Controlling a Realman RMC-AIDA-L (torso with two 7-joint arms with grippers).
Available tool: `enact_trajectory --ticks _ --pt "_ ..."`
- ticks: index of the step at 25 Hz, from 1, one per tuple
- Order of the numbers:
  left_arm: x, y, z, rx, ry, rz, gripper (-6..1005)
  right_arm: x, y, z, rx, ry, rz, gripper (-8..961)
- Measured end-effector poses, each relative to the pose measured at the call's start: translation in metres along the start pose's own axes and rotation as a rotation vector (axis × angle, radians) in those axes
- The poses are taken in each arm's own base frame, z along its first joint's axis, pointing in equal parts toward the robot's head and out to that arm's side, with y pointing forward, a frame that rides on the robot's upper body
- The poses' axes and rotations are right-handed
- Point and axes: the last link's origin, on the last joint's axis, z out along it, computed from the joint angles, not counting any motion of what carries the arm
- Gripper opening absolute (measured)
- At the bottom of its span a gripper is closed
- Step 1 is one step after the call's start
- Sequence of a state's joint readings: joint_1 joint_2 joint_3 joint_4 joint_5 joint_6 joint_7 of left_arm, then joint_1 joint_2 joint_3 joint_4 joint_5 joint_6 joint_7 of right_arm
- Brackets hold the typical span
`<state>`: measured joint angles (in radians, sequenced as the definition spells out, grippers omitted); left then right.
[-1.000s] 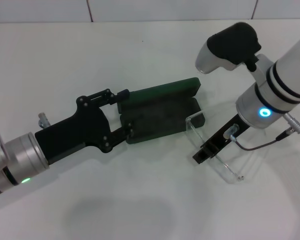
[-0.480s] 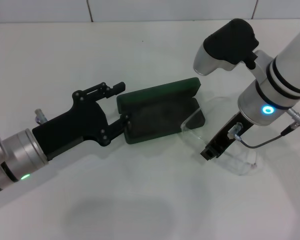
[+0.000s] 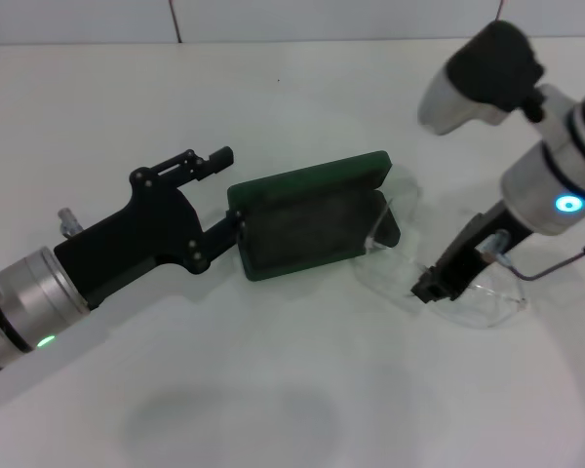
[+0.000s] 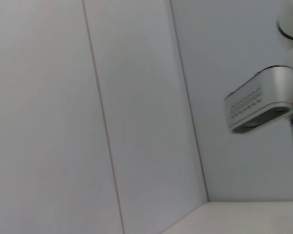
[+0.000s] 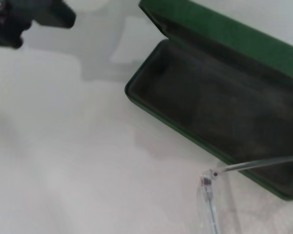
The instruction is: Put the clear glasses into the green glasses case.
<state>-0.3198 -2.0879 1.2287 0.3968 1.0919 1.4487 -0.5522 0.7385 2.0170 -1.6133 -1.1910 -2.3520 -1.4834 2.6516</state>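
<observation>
Glasses first: the clear glasses (image 3: 439, 278) lie on the white table (image 3: 273, 97) at about four o'clock from the green glasses case (image 3: 312, 226), one end touching or just overlapping the case's near right corner, the rest trailing out toward the right. Your right gripper (image 3: 431, 289) sits low over their middle, but you cannot tell from the head view whether its fingers are closed on the frame or merely resting against it. The right wrist view shows only one thin clear arm and its hinge (image 5: 207, 181) reaching toward the case rim, with only the left gripper's fingers visible.

The case stands open, lid tipped back toward twelve o'clock, dark lining bare. Nothing is inside yet.

Your left gripper (image 3: 224, 190) is at the case's nine o'clock end, fingers partly open: one finger pokes free above the lid corner, the other hovers above the short end of the base, not touching it.

The step in hand looks like the transfer itself. For the next move, you likely need a sure hold on the frame, a lift over the near rim, and a turn so the glasses line up with the long axis of the tray before lowering. Take care that the case does not skid.
</observation>
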Motion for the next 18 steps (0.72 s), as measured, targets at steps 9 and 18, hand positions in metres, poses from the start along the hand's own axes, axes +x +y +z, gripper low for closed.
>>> enact_trajectory --ticks 9,18 --pt "-0.001 0.003 -0.009 0.072 0.053 -0.086 534 0.05 -0.011 -0.018 -0.074 -0.203 -0.113 125" --pt "0.004 0.019 -0.013 0.051 0.146 -0.183 533 0.096 -0.009 -0.008 -0.164 -0.582 -0.509 121"
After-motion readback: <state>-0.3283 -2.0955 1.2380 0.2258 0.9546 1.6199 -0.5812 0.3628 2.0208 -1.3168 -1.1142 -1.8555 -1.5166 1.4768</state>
